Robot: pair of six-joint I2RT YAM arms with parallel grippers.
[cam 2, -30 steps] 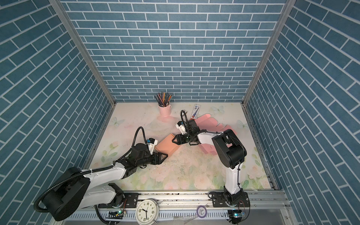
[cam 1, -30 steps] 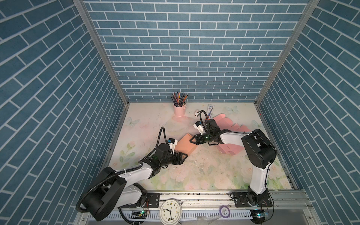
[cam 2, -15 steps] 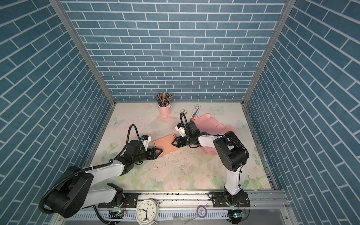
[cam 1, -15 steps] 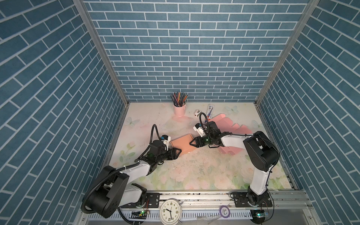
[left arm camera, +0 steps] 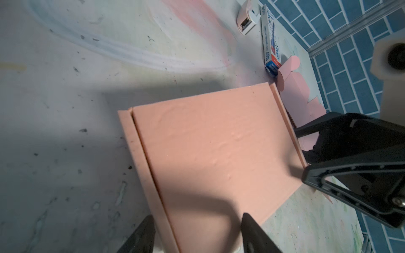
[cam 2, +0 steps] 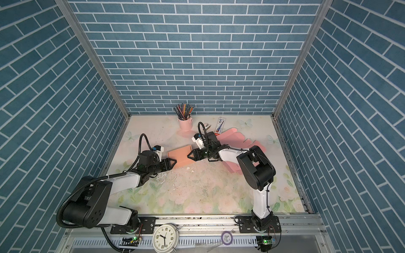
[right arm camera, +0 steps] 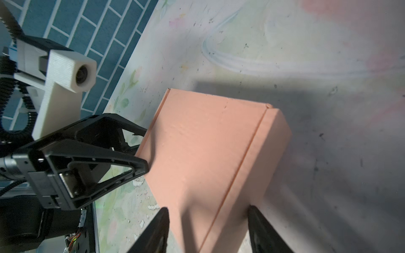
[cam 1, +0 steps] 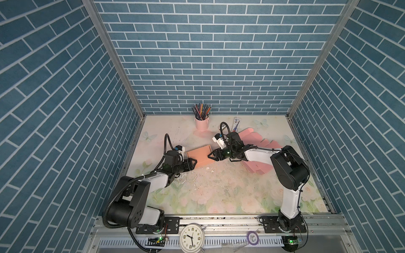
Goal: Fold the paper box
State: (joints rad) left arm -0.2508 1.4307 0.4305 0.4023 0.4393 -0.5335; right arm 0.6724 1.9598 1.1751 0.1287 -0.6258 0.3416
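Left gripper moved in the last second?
Yes. In a top view the left gripper has shifted left and toward the back, and is now closer to the pink pencil cup.

**Item 1.** Analogue clock, in both top views, on the front rail at 6 o'clock of the desk. The white dial carries black hour numerals. The dial is turned: 3 stands at its 12 o'clock, 6 at its 3 o'clock, 9 at its 6 o'clock.

**Item 2.** White, blue and red carton at 1 o'clock of the desk. Blue print runs along the carton in the left wrist view, too blurred to read.
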